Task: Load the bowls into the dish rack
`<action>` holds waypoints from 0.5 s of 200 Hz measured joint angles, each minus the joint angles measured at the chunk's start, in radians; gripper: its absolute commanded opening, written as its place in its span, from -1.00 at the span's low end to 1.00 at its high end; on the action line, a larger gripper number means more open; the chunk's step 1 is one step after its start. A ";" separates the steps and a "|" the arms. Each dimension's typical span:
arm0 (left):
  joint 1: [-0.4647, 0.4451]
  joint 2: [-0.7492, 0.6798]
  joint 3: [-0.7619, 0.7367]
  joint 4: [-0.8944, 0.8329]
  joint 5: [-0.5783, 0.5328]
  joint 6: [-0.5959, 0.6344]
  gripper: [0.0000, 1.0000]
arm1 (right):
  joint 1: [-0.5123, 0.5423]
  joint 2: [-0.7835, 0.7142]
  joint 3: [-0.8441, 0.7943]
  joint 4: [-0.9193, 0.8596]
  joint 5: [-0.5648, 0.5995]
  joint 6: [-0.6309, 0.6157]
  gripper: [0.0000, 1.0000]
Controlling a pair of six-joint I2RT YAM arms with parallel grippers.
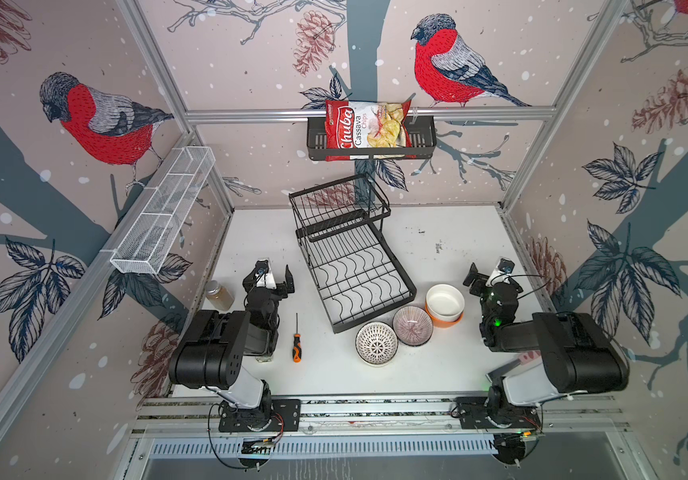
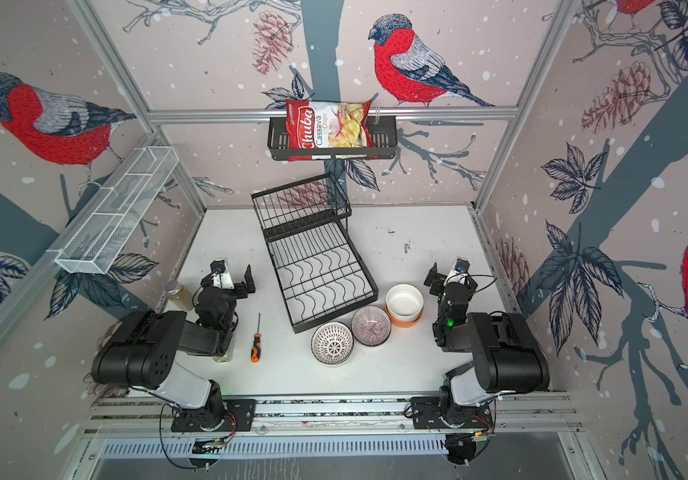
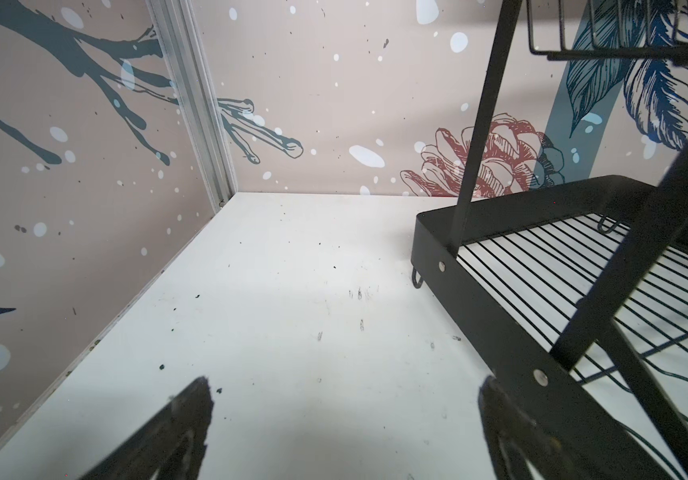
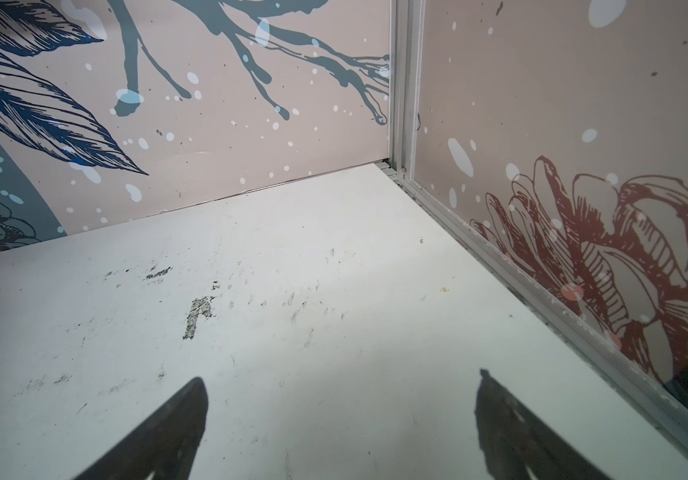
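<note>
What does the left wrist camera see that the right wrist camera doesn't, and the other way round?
Only the left wrist view shows the dish rack: one corner of its black frame and wires, close beside the left end effector. Only the right wrist view shows the right end effector and a dark scuff mark on bare tabletop, with no rack. Both show the white table, patterned walls, a metal corner post, and jaws standing wide open with nothing between them.
</note>
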 measured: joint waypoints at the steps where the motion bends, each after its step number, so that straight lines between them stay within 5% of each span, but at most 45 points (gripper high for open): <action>1: 0.000 0.000 0.000 0.000 0.000 0.000 0.98 | 0.000 0.000 0.000 0.000 0.000 0.000 0.99; 100: 0.000 -0.029 0.000 -0.016 -0.002 0.000 0.95 | -0.006 -0.043 0.042 -0.068 0.003 0.003 0.99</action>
